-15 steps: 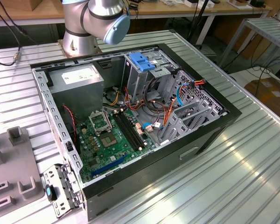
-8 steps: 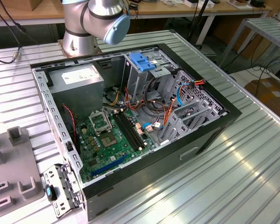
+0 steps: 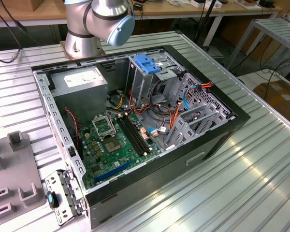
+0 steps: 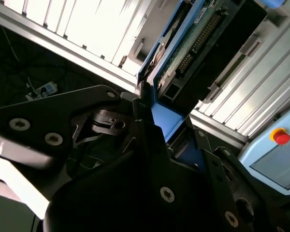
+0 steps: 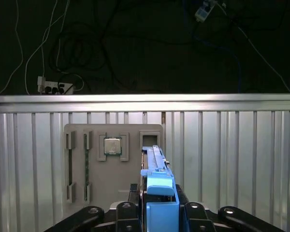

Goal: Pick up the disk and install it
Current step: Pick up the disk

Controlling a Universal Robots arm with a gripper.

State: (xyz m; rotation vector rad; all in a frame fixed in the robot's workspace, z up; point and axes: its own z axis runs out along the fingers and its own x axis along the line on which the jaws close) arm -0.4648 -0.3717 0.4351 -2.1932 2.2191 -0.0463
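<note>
The gripper (image 5: 158, 213) is clamped on the disk (image 5: 156, 166), one black finger on each side of the blue plastic tab at its near end. In the first wrist view the disk stands on edge and runs straight out from the jaws. In the second wrist view its green circuit board and connector row are bare on one face.

It is held over the ribbed metal table (image 5: 232, 159), just beside a grey fixture plate (image 5: 82, 169) that has a processor chip (image 5: 112, 146) in one pocket.

I would say the pick is made and the job now is to carry it cleanly. With only one end gripped, the long body could lever in the jaws, so slow, level travel seems wise. The board face should also stay clear of sheet-metal edges.

From where I stand, a few things won't resolve:

- **The far end of the disk:** I cannot tell whether it is clear of the fixture plate.
- **The arm:** The robot arm (image 3: 99, 19) is cut off at the top of the exterior view — so how far the disk is from the open computer case (image 3: 212, 140) is anyone's guess.
- **The drive cage:** The drive cage (image 3: 147, 65) with its blue top stands inside the case, but cables crowd its side and its slot is hard to read.
</note>
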